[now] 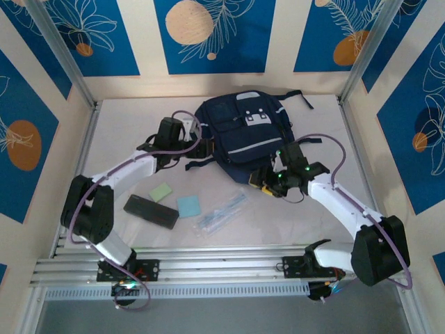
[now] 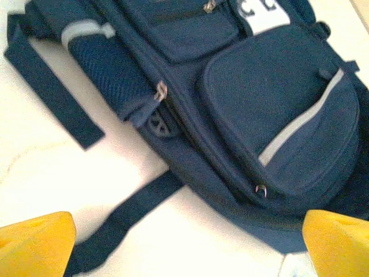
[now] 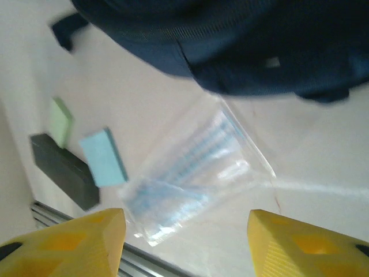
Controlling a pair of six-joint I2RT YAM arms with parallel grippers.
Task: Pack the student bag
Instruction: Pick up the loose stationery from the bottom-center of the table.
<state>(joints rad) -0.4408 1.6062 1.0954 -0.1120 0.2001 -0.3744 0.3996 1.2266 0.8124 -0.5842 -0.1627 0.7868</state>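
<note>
The student bag (image 1: 240, 129), a dark navy backpack with a grey patch and pale stripes, lies flat at the back middle of the table. My left gripper (image 1: 200, 148) is at its left lower edge. In the left wrist view the left gripper (image 2: 187, 248) is open, its yellow fingertips (image 2: 34, 245) wide apart over bare table and a loose strap (image 2: 124, 222), with the bag (image 2: 248, 104) just ahead. My right gripper (image 1: 262, 179) hovers off the bag's front edge. In the right wrist view the right gripper (image 3: 187, 245) is open and empty above a clear plastic pouch of face masks.
On the table in front of the bag lie a green note pad (image 1: 161, 192), a blue note pad (image 1: 188, 205), a black case (image 1: 150, 211) and the clear pouch (image 1: 221, 212). A metal rail (image 1: 208, 268) runs along the near edge. Walls close off the sides.
</note>
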